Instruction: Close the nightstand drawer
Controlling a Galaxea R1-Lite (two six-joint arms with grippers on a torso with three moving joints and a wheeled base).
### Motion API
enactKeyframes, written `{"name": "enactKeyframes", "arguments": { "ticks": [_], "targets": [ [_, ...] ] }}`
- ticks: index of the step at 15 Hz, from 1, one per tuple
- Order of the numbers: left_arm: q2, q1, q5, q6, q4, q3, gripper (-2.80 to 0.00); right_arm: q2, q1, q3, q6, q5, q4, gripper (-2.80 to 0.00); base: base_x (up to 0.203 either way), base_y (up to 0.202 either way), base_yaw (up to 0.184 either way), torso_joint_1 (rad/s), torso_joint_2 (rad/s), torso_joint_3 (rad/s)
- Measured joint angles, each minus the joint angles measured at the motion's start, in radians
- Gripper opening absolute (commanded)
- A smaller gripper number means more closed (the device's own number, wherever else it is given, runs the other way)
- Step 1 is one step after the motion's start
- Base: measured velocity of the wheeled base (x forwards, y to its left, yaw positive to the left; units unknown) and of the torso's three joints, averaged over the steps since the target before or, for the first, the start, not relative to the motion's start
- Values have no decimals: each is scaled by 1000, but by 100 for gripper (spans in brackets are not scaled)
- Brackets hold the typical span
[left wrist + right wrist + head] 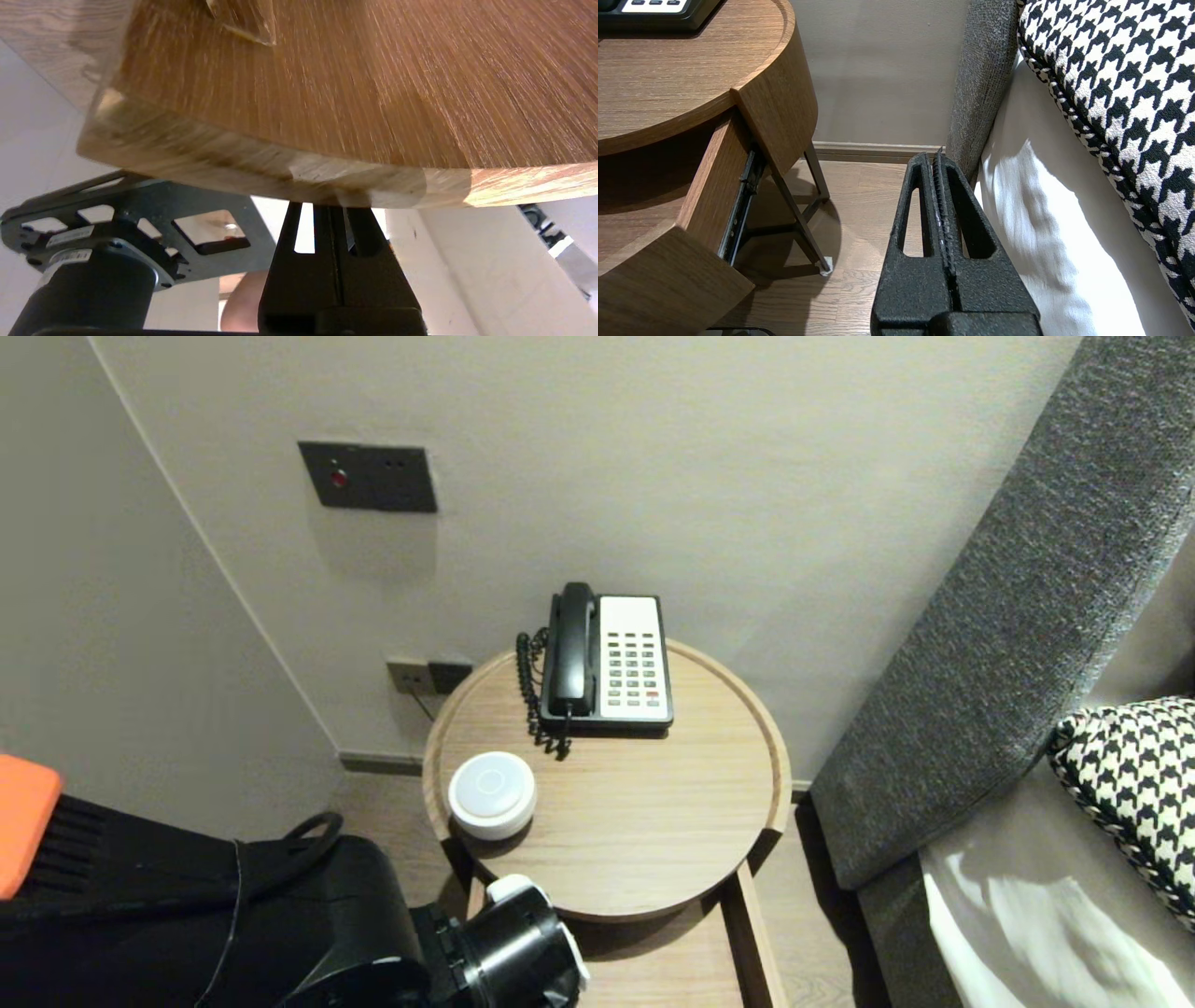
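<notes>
A round wooden bedside table [747,709] has its drawer [668,280] pulled out at the front, and the drawer's curved front panel [327,93] fills the left wrist view. My left arm's wrist [518,943] is low at the table's front left, beside the drawer. My left gripper [329,210] is shut and holds nothing. Its tips sit right at the panel's pale edge [355,179], which hides them. Whether they touch it I cannot tell. My right gripper [937,161] is shut and empty, hanging over the floor between table and bed.
On the tabletop stand a black-and-white desk phone [607,658] at the back and a white round device [492,793] at the front left. A grey headboard [1008,607], white bedding [1045,224] and a houndstooth pillow [1134,784] are on the right. The wall [653,476] is behind.
</notes>
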Motion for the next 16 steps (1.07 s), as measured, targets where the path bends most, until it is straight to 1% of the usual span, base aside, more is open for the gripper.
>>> {"name": "enactKeyframes", "arguments": {
  "ticks": [4, 6, 8, 12, 16],
  "targets": [
    [6, 43, 2, 38, -36, -4, -280, 0, 0, 0, 0, 0, 0, -280, 0, 0, 0, 0, 0, 0],
    [7, 62, 7, 44, -47, -13, -280, 0, 0, 0, 0, 0, 0, -280, 0, 0, 0, 0, 0, 0],
    [8, 76, 34, 55, -49, -25, -280, 0, 0, 0, 0, 0, 0, -280, 0, 0, 0, 0, 0, 0],
    [8, 115, 91, 105, -48, -35, -280, 0, 0, 0, 0, 0, 0, -280, 0, 0, 0, 0, 0, 0],
    [9, 150, 104, 129, -48, -57, -280, 0, -1, 0, 0, 0, 0, -280, 0, 0, 0, 0, 0, 0]
  ]
}}
